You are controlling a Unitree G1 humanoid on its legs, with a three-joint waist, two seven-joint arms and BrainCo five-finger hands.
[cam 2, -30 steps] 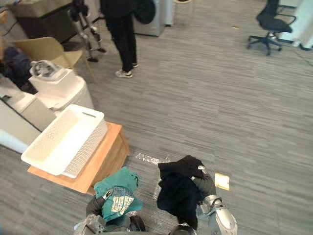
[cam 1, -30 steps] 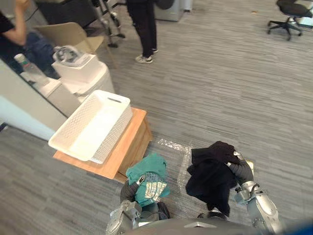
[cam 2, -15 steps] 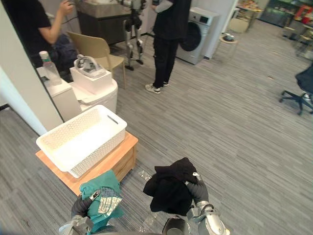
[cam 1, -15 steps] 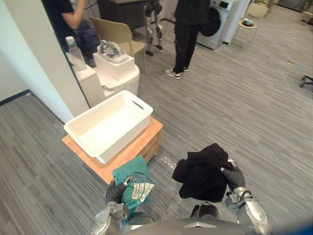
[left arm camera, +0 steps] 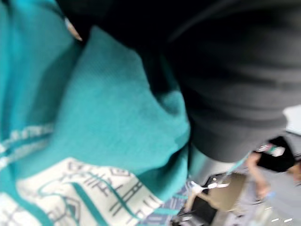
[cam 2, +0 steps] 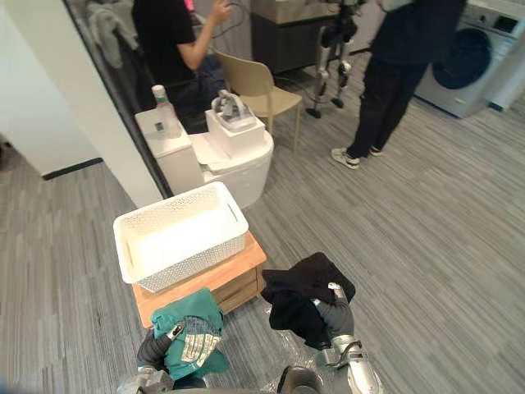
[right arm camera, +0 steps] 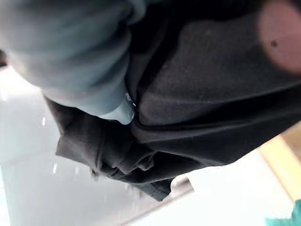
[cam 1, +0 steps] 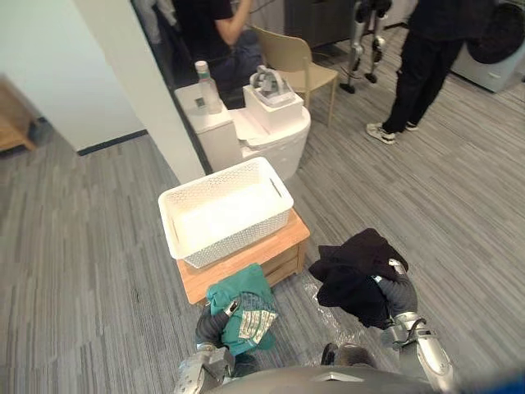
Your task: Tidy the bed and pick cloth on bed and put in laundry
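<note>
Grey striped carpet floor (cam 1: 459,189), seen by a camera that has turned since the earlier frame. The white laundry basket (cam 1: 168,215) on its low wooden tabletop (cam 1: 283,240) is now brought mid-view, and no item is itself displaced.

Beyond it are noted a white cabinet (cam 1: 271,131) with a bottle (cam 1: 203,82), a chair (cam 1: 299,70), a seated person (cam 1: 209,25) and a standing person (cam 1: 422,57).

- Teal cloth (cam 1: 246,300): still grasped by the left hand (cam 1: 212,324), near the tabletop's front edge.
- Black cloth (cam 1: 353,267): still clutched by the right hand (cam 1: 396,289), held above the floor beside the tabletop.
</note>
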